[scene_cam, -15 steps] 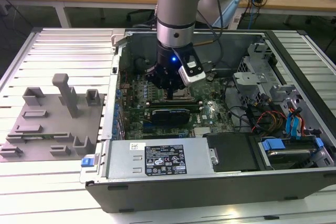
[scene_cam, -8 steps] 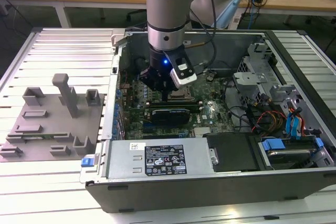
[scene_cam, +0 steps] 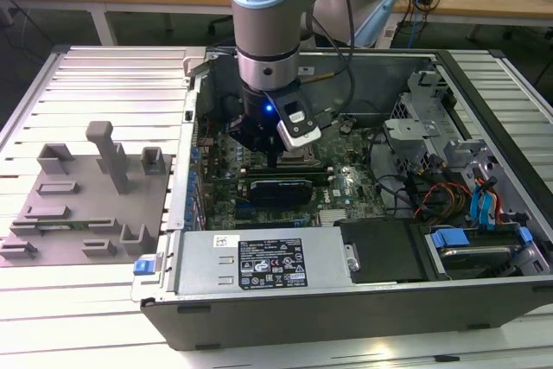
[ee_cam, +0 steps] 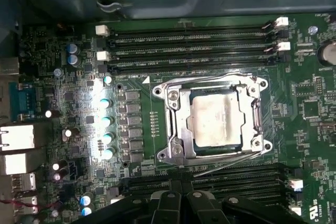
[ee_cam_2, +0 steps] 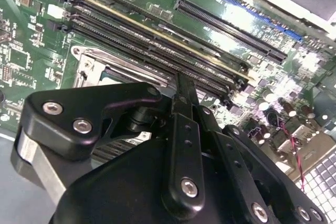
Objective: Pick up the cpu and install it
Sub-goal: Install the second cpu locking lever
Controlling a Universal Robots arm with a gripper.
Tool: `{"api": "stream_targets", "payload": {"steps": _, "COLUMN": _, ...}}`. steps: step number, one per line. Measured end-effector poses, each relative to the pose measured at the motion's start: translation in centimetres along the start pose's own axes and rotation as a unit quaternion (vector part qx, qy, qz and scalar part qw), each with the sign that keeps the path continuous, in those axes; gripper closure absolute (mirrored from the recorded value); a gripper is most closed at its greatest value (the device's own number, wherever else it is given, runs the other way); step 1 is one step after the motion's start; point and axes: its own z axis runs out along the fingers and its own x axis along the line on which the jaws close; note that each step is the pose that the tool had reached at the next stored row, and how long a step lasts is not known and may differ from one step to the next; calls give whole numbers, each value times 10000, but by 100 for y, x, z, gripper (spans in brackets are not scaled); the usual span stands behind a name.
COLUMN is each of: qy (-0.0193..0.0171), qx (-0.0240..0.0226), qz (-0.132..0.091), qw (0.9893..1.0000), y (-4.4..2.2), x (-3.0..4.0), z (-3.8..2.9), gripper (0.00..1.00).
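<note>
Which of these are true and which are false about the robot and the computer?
1. The cpu sits inside the socket frame. True.
2. The hand is over the grey tray. False: it is down inside the computer case, above the motherboard.
3. The cpu has a silvery top. True.
4. The hand is holding the cpu. False: the cpu lies in the socket, apart from the hand.
5. The grey tray lies outside the case, on the exterior view's left. True.
</note>
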Motion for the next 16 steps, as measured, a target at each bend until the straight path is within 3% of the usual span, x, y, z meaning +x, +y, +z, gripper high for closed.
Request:
{"api": "stream_targets", "payload": {"steps": 2, "qy": -32, "qx": -71, "qz": 4, "qw": 10000, "y": -41, "x": 7, "z": 11, "gripper": 89}}
{"api": "stream_targets", "payload": {"steps": 5, "qy": -58, "qx": -135, "qz": 8, "qw": 9999, "y": -80, "x": 20, "z": 26, "gripper": 89}}
{"api": "stream_targets", "payload": {"steps": 7, "qy": -90, "qx": -248, "qz": 17, "qw": 9997, "y": -112, "x": 34, "z": 39, "gripper": 89}}
{"api": "stream_targets", "payload": {"steps": 12, "qy": -121, "qx": -392, "qz": 26, "qw": 9992, "y": -117, "x": 46, "z": 57, "gripper": 89}}
{"api": "stream_targets", "payload": {"steps": 16, "qy": -137, "qx": -473, "qz": 33, "qw": 9988, "y": -120, "x": 73, "z": 79, "gripper": 89}}
